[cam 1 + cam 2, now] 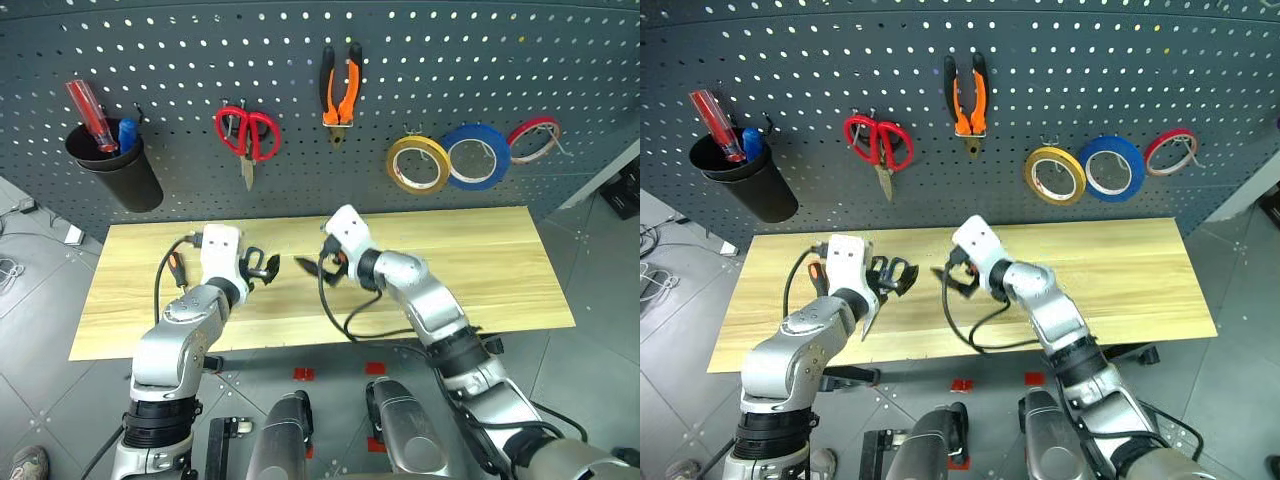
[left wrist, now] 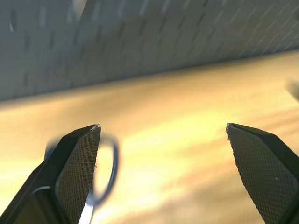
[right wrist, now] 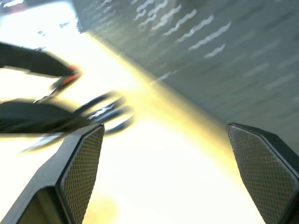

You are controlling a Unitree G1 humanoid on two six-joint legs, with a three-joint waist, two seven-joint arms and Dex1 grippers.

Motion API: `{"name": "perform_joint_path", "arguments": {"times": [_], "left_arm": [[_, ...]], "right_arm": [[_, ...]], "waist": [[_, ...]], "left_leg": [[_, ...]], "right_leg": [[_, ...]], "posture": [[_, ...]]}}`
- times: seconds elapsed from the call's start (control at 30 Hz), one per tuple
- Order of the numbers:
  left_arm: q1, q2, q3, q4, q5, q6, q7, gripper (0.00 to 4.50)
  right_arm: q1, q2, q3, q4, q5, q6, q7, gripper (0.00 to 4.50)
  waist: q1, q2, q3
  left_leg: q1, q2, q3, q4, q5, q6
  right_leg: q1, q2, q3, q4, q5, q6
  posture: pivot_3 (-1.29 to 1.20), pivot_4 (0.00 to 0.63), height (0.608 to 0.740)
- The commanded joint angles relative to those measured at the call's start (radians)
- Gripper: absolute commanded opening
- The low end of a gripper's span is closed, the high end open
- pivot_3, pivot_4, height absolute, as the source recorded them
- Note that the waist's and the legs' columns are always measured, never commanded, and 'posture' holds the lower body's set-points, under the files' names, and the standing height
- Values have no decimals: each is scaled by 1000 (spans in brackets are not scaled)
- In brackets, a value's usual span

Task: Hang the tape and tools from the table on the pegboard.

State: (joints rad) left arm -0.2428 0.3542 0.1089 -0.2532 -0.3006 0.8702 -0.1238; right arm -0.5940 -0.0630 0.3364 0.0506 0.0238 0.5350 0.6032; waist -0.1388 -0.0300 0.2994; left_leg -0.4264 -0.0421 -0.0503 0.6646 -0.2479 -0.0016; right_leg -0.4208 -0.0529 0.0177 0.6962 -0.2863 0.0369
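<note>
- With both grippers over the table (image 1: 480, 270) and empty, the step in hand looks like the pick-up of the dark-handled scissors (image 1: 895, 276).
- Left gripper (image 1: 878, 276): fingers spread wide, nothing between them. The scissors lie on the wood well below its fingertips; in the left wrist view one handle loop shows just past one finger (image 2: 77, 172), so the tool sits off to that side, not centred in the gap.
- Right gripper (image 1: 318, 264): fingers (image 3: 81, 172) also spread wide, empty, pointing across toward the scissors, which lie a little way beyond its tips.
- Small orange-handled screwdriver (image 1: 176, 270): on the table, just beside the left wrist on its outer side, untouched.
- Pegboard (image 1: 420, 60) beyond both grippers: orange pliers (image 1: 340, 92) and yellowish tape (image 1: 418, 164) already hang there.
- Judgement: two tools remain. Next move calls for centring the left fingers over a handle loop before closing.
</note>
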Motion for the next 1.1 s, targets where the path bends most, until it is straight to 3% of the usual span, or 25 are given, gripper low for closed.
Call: {"name": "perform_joint_path", "arguments": {"times": [0.03, 0.23, 0.57, 0.67, 1.0, 1.1], "left_arm": [[-7, 19, 8, 31, 37, 32, 17, 4500], [-40, 24, 49, 182, 62, 42, 32, 4500], [-138, 39, 30, 467, 118, -62, -10, 4500], [-164, 48, 23, 532, 124, -77, -41, 3963], [-150, 75, 30, 596, 117, -131, -125, 929], [-108, 58, 51, 505, 64, -169, -189, 592]], "right_arm": [[12, -19, 30, -215, 52, 146, 43, 4460], [31, -52, 61, -362, 100, 281, 40, 4460], [15, -53, 83, -390, 126, 324, 15, 4460], [-2, -53, 80, -398, 136, 335, 12, 4500], [-59, -92, 73, -418, 142, 375, 8, 4500], [-52, -113, 64, -431, 142, 379, 4, 4500]], "waist": [[0, 0, 0], [0, -1, 0], [-1, -1, 1], [-1, -2, 1], [-3, -2, 1], [-5, -2, 1]], "left_leg": [[0, 0, -1, 0, 0, 0], [0, 0, -1, 0, 0, 0], [0, 0, -1, 0, 0, 0], [0, 0, -1, 0, 0, 0], [0, 0, -1, -1, 0, 0], [0, 0, -1, -1, 0, 0]], "right_leg": [[0, 0, 0, 0, 0, 0], [0, 0, -1, -1, 0, 0], [0, -1, -1, -1, 0, 0], [0, -1, -1, -1, 0, 0], [0, -1, -1, -2, 0, 0], [0, -1, -1, -3, 0, 0]], "posture": [[-228, 316, 740], [-250, 323, 740], [-258, 323, 740], [-262, 322, 740], [-276, 312, 740], [-283, 313, 740]]}}
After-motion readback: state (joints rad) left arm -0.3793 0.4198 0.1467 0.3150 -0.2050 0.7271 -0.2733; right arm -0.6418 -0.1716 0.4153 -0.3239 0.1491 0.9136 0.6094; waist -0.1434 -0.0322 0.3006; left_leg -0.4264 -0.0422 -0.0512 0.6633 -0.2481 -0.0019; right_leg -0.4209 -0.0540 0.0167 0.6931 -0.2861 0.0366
